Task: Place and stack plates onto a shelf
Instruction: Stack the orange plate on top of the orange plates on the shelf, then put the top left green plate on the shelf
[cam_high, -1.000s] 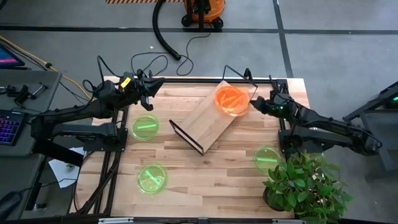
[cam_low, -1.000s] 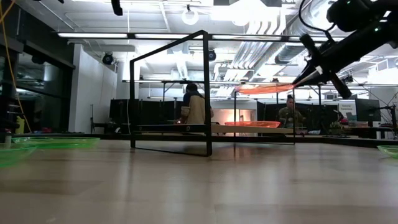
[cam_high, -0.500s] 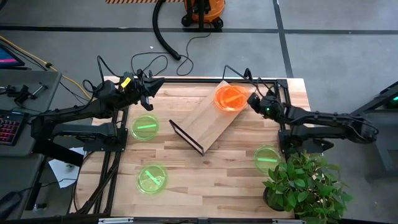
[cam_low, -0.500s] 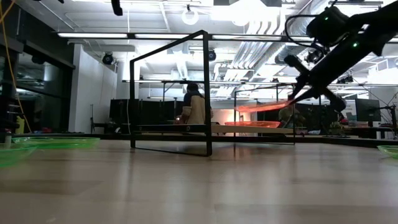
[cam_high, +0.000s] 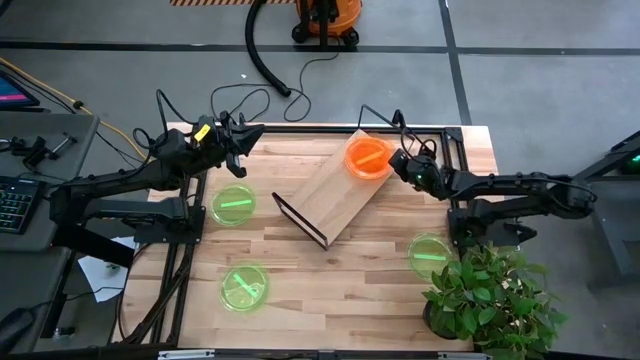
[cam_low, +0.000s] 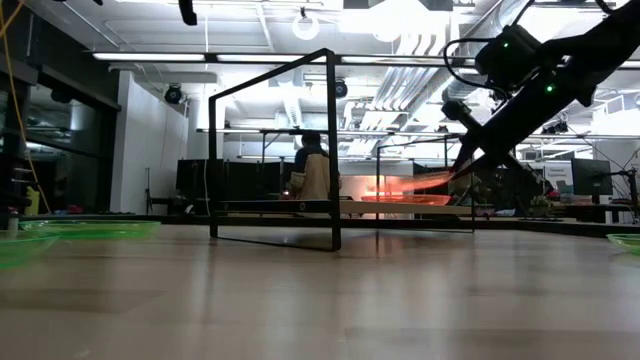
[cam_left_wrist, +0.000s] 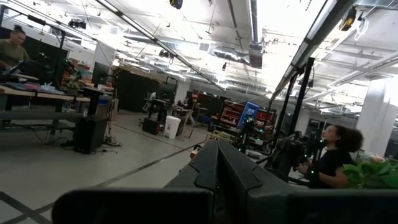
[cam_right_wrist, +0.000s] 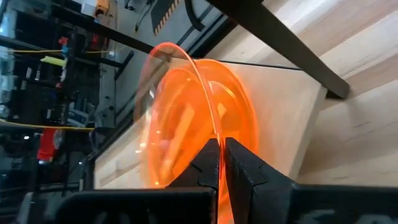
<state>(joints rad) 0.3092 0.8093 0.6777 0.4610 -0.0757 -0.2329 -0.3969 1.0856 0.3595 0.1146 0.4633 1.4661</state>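
Observation:
The shelf (cam_high: 330, 195) is a light-wood board on a black wire frame, lying askew mid-table. An orange plate (cam_right_wrist: 239, 112) rests flat on the board's far right end (cam_low: 405, 199). My right gripper (cam_high: 393, 160) hovers just over it, shut on a second orange plate (cam_low: 415, 183). Green plates lie flat on the tabletop, two at the left (cam_high: 233, 205) (cam_high: 244, 286) and one at the right (cam_high: 428, 252). Shut and empty, my left gripper (cam_high: 260, 131) hangs raised at the far left and points into the room (cam_left_wrist: 217, 152). My right gripper pinches the orange plate's rim (cam_right_wrist: 216, 130) between its two fingers, at the edge nearest the table's right side. The fingers slant down from the right. The plate tilts, its free edge (cam_low: 385, 189) dipping low over the plate on the shelf; whether they touch, I cannot tell.
The shelf's black wire legs (cam_low: 272, 150) stand up around the board. A potted plant (cam_high: 490, 300) sits at the near right corner. People are in the room beyond (cam_low: 315, 170) (cam_left_wrist: 329, 165).
My right gripper has gone down and toward the table's left, over the shelf's far end, rolling its wrist. The orange plate it holds has come down from level and high to tilted, close above the plate on the shelf.

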